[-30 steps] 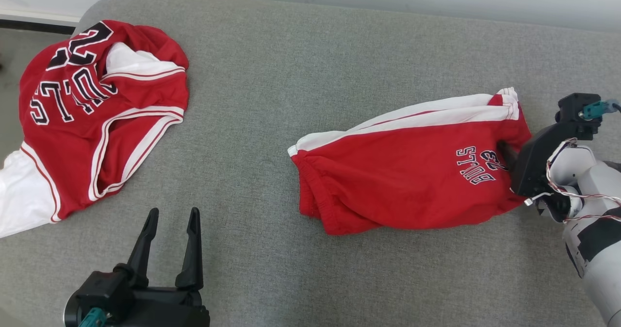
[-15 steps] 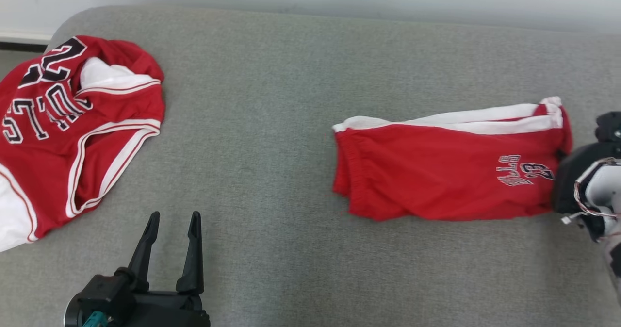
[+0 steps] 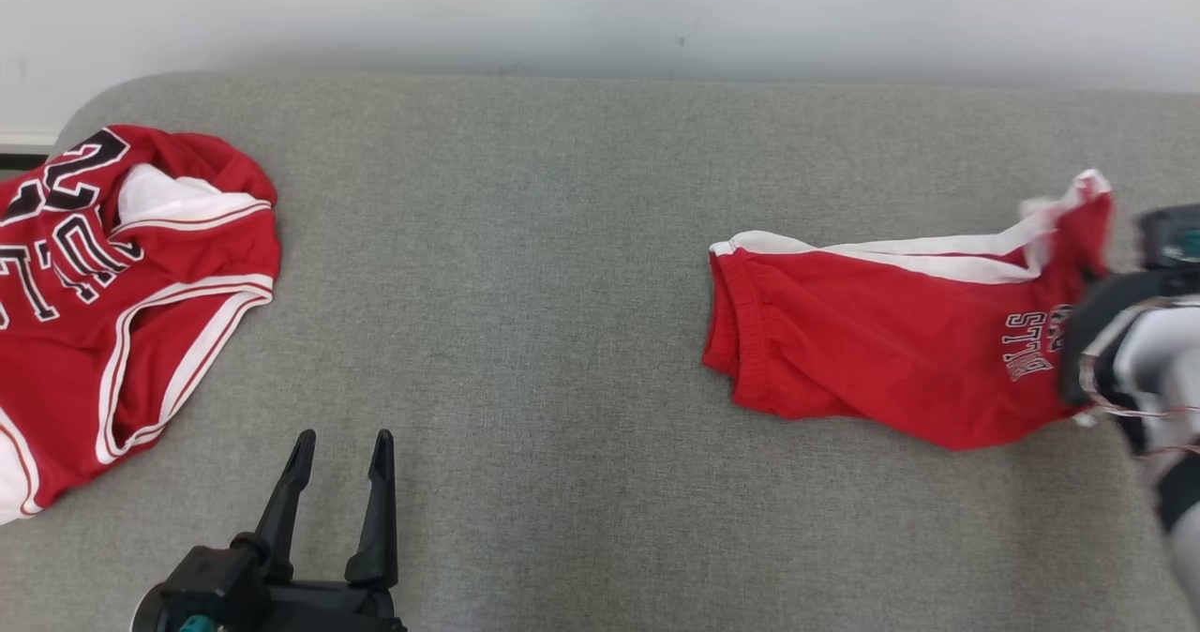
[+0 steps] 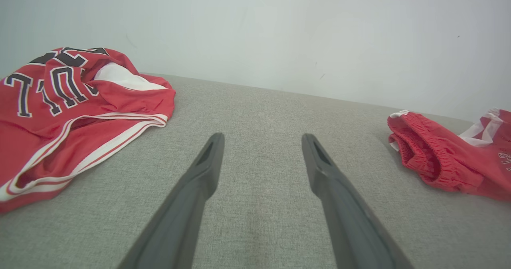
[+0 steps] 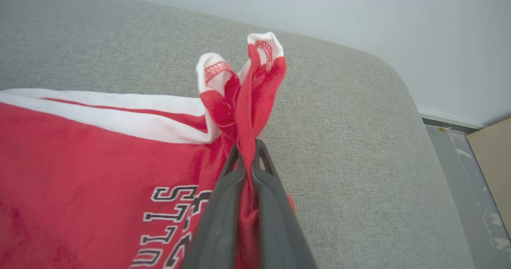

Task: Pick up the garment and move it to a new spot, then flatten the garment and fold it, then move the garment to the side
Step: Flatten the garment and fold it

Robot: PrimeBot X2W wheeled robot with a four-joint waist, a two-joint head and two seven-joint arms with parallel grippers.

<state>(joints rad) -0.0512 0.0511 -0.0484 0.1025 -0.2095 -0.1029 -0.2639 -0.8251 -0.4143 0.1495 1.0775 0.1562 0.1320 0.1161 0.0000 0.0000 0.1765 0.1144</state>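
The garment, a folded pair of red shorts [image 3: 891, 351] with white side stripes and black lettering, lies on the right of the grey cushion [image 3: 525, 285]. My right gripper [image 5: 247, 149] is shut on the shorts' [image 5: 80, 161] right-hand hem, and the pinched cloth stands up above the fingertips. That end is lifted off the cushion while the waistband end [image 4: 431, 161] rests on it. My left gripper [image 3: 342, 444] hovers open and empty at the lower left, its fingers [image 4: 207, 161] wide apart over bare fabric.
A crumpled red and white jersey [image 3: 122, 294] lies at the cushion's far left, also seen in the left wrist view [image 4: 60, 101]. A pale wall [image 3: 600, 4] runs behind. The cushion's rounded right edge [image 5: 419, 141] drops to the floor [image 5: 471, 181].
My right gripper has shut on the shorts' right end, raised it and dragged the shorts to the right, away from the jersey. The head camera has shifted. The left gripper has shifted a little to the right.
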